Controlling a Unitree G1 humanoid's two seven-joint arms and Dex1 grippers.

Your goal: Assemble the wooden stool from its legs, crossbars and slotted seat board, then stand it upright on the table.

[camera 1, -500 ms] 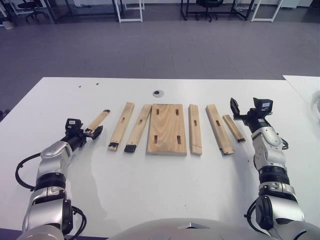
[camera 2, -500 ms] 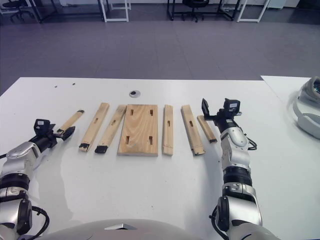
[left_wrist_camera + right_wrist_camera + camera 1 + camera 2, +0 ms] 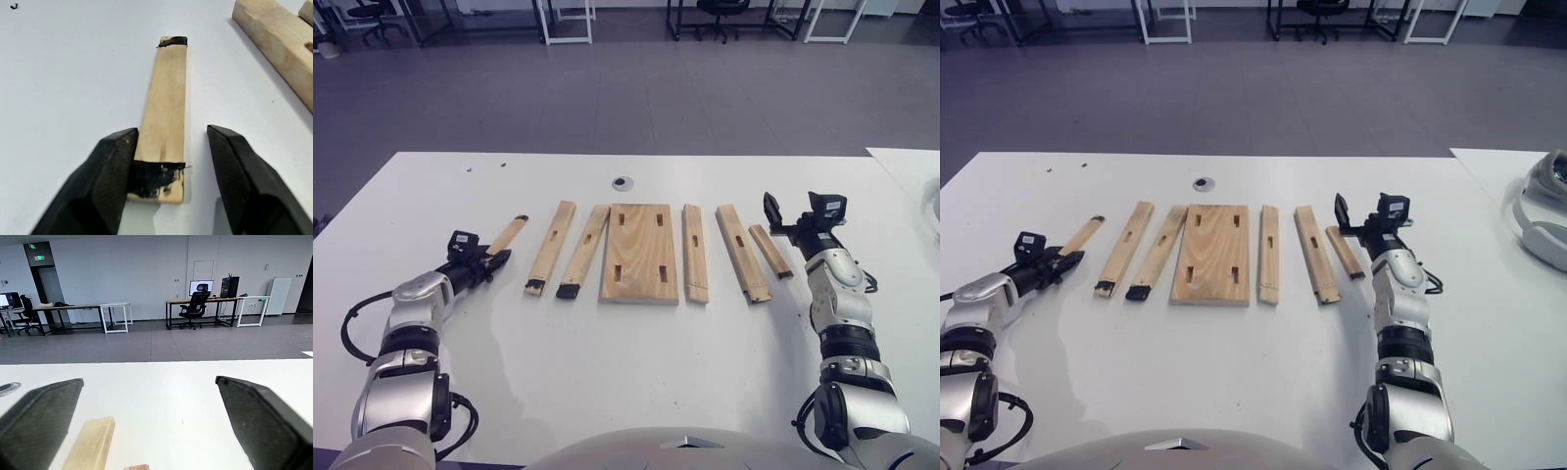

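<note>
Crossbar lies flat on table between half-open left jaws; right jaws wide, holding nothing.

Slotted seat board flat between four legs, short crossbars outermost.

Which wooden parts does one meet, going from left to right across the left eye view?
left short crossbar → first slotted leg → second slotted leg → seat board → third slotted leg → fourth slotted leg → right short crossbar

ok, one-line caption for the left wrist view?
Left gripper open astride the black-taped end of a short crossbar lying flat on the white table.
</note>
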